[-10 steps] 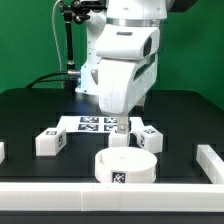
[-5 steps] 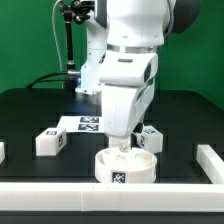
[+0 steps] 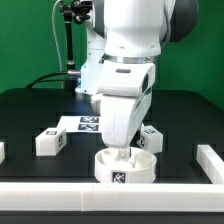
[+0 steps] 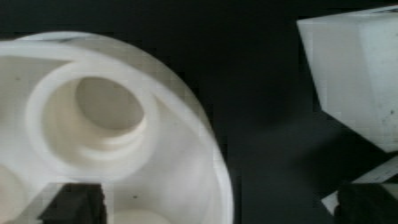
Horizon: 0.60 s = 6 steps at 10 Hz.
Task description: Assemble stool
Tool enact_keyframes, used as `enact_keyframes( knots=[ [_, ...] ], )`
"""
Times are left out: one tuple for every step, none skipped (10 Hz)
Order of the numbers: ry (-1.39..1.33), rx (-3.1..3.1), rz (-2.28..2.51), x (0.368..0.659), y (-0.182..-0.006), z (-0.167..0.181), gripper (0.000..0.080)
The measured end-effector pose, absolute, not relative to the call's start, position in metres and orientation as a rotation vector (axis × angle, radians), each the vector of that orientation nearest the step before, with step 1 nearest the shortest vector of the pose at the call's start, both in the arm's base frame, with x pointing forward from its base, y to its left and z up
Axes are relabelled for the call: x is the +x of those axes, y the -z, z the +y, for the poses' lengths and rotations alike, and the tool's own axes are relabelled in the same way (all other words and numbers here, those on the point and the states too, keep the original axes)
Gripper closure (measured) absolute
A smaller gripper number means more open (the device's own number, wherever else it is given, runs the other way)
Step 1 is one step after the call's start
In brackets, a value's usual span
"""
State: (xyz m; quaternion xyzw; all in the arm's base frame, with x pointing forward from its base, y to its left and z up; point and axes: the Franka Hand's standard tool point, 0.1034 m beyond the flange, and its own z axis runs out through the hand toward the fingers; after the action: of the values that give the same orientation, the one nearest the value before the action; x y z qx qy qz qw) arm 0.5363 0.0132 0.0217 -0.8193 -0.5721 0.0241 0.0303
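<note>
Exterior view: my gripper (image 3: 122,152) hangs low over the seat (image 3: 127,166), fingertips down at rim height, about over its far side. The seat sits flat on the worktop (image 3: 30,110) near the middle of the edge closest to the camera, just behind the rail (image 3: 110,196), with one marker tag facing the camera. A leg (image 3: 50,141) lies toward the exterior view's left, well apart from the seat. A second leg (image 3: 148,138) lies just behind the seat on the exterior view's right, near but not touching as far as I can tell. The marker board (image 3: 88,123) lies flat farther back, mostly hidden by my arm. Wrist view: the seat (image 4: 98,130) fills most of the picture, one of its off-centre round sockets plain to see and its outer rim curving between my two dark fingertips (image 4: 71,205). A leg (image 4: 356,80) stands across a dark gap from the rim; which of the two it is, I cannot say. My gripper (image 4: 217,200) is spread wide and grips nothing: one finger is over the seat's inner side, the other outside the rim with bare worktop showing between it and the wall. Judgement: the seat lies straight below me, its axis vertical. Being round, it has no long axis to line up with. The next move turns on my fingers straddling the rim wall squarely, so closing would pinch that wall.
</note>
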Motion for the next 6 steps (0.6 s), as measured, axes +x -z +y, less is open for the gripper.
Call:
enact_keyframes(
  knots=[
    [-0.073,-2.523,-1.766,0.5356,-0.0182,0.0138,0.0149],
    [-0.079,-2.525,-1.760,0.5347,-0.0173,0.0116,0.0149],
    [-0.076,-2.531,-1.751,0.5327,-0.0149,0.0084,0.0149],
    [-0.075,-2.538,-1.740,0.5298,-0.0124,0.0051,0.0149],
    [-0.075,-2.538,-1.741,0.5302,-0.0128,0.0056,0.0272],
    [-0.075,-2.538,-1.741,0.5302,-0.0128,0.0056,0.0407]
  ],
)
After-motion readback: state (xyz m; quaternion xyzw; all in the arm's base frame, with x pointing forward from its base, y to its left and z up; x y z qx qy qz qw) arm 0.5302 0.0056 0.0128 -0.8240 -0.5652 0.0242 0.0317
